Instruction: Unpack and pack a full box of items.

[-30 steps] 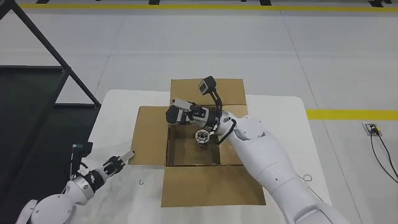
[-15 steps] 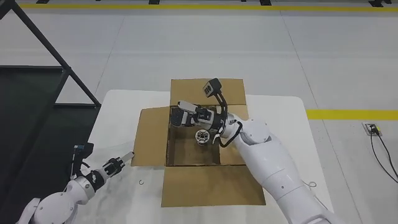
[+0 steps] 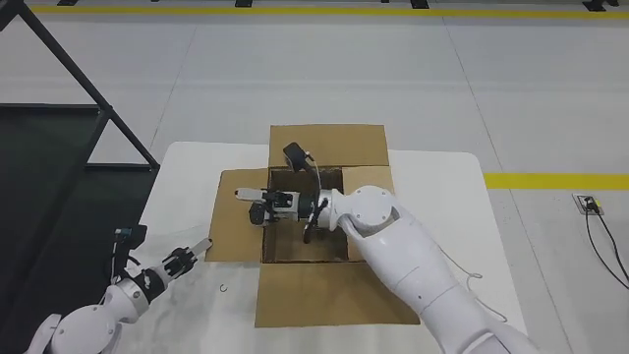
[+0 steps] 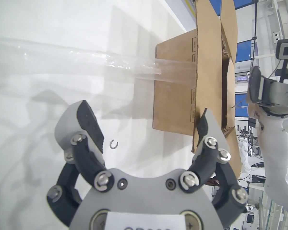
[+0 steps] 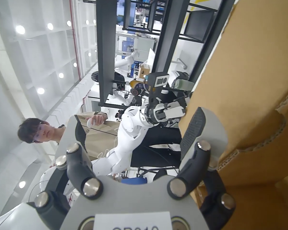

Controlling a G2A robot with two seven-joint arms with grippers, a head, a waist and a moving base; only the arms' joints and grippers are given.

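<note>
An open cardboard box (image 3: pixel 329 295) stands in the middle of the white table (image 3: pixel 442 187) with its flaps spread flat. My right arm lies across the box opening and hides the middle of the inside. My right gripper (image 3: pixel 248 205) is open over the box's left rim and left flap. In the right wrist view the right gripper (image 5: pixel 136 132) holds nothing, and a cardboard edge (image 5: pixel 249 72) stands just outside one finger (image 5: pixel 196 130). My left gripper (image 3: pixel 200 248) is low over the table left of the box. The left gripper (image 4: pixel 145 111) is open and empty, facing the box (image 4: pixel 172 92).
A small C-shaped metal ring (image 4: pixel 113 144) lies on the table between the left gripper and the box, the same ring (image 3: pixel 224 288) near the front-left flap. A black metal frame (image 3: pixel 59 147) stands beside the table's left side.
My right gripper has swung from above the box interior leftward to the left rim and turned. A round item seen earlier inside the box is now covered by the arm. The left arm has barely moved.
</note>
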